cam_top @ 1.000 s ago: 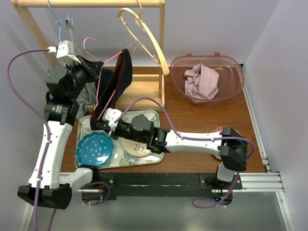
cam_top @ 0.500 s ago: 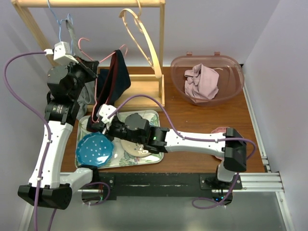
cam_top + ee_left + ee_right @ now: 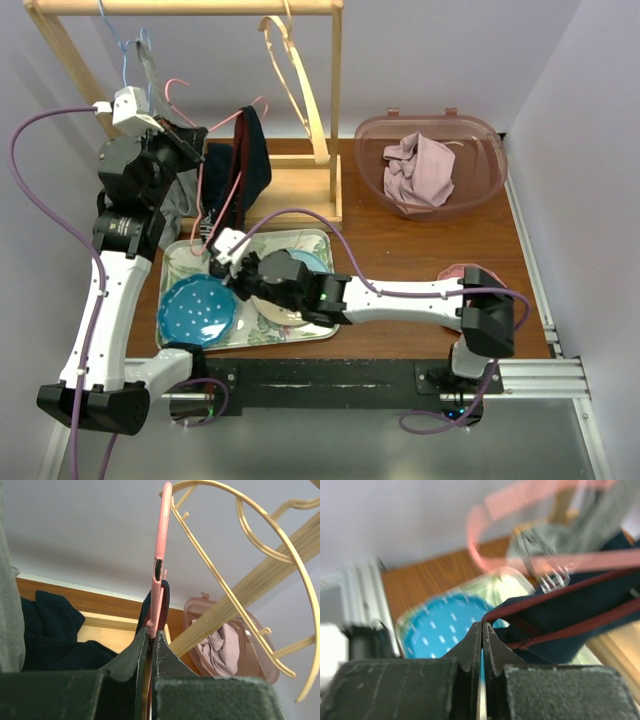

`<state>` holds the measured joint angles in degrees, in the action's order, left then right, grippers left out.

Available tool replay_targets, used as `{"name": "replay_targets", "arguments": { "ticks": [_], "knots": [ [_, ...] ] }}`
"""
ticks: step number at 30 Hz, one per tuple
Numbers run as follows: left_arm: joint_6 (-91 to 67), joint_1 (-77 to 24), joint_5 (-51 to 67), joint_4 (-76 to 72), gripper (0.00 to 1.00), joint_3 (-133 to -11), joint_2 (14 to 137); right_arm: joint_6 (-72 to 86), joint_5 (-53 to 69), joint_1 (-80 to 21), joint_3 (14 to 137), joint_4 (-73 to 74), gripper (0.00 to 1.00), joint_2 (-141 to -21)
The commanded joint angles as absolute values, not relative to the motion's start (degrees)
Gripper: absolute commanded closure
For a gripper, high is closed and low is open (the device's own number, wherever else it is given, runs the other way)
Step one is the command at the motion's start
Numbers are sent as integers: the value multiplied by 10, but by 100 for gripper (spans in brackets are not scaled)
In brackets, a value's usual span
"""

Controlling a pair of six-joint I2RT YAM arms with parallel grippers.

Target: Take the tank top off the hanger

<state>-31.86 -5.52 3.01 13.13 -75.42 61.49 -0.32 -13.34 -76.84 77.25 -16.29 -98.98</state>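
A navy tank top point(image 3: 253, 160) with dark red trim hangs on a pink hanger point(image 3: 232, 118) in front of the wooden rack. My left gripper point(image 3: 196, 150) is shut on the pink hanger's point(image 3: 160, 555) neck, which sits pinched between the tips of the left gripper point(image 3: 151, 635). A strip of the tank top point(image 3: 164, 594) shows just behind it. Over the tray, my right gripper point(image 3: 213, 256) is shut on the tank top's red-trimmed edge. In the right wrist view the fabric point(image 3: 570, 615) stretches away from the right gripper point(image 3: 482, 626), under the blurred hanger point(image 3: 520, 500).
A tan hanger point(image 3: 298, 85) swings from the wooden rack point(image 3: 190, 6). A grey garment point(image 3: 180, 195) hangs by my left arm. Below lies a patterned tray point(image 3: 325, 240) with a blue plate point(image 3: 198, 308). A pink basin point(image 3: 470, 125) holding pale cloth stands at the back right.
My right gripper has pulled the tank top's edge down and toward the near side, stretching the fabric narrower. The left gripper kept hold of the hanger. The tan hanger has swung.
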Motion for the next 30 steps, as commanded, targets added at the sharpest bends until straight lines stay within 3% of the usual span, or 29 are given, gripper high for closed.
{"name": "replay_targets", "arguments": {
  "ticks": [1, 6, 19, 30],
  "knots": [
    [-303, -53, 105, 123, 100, -793, 611, -14, -188, -758, 706, -232, 100, -916],
    [-283, -53, 185, 161, 100, -812, 604, -19, -199, -723, 666, -259, 100, -875],
    [-275, -54, 250, 204, 100, -766, 510, -11, -207, -617, 544, -386, 100, -762],
    [-303, -54, 294, 193, 100, -718, 481, 35, -120, -520, 511, -425, 100, -753]
  ]
}}
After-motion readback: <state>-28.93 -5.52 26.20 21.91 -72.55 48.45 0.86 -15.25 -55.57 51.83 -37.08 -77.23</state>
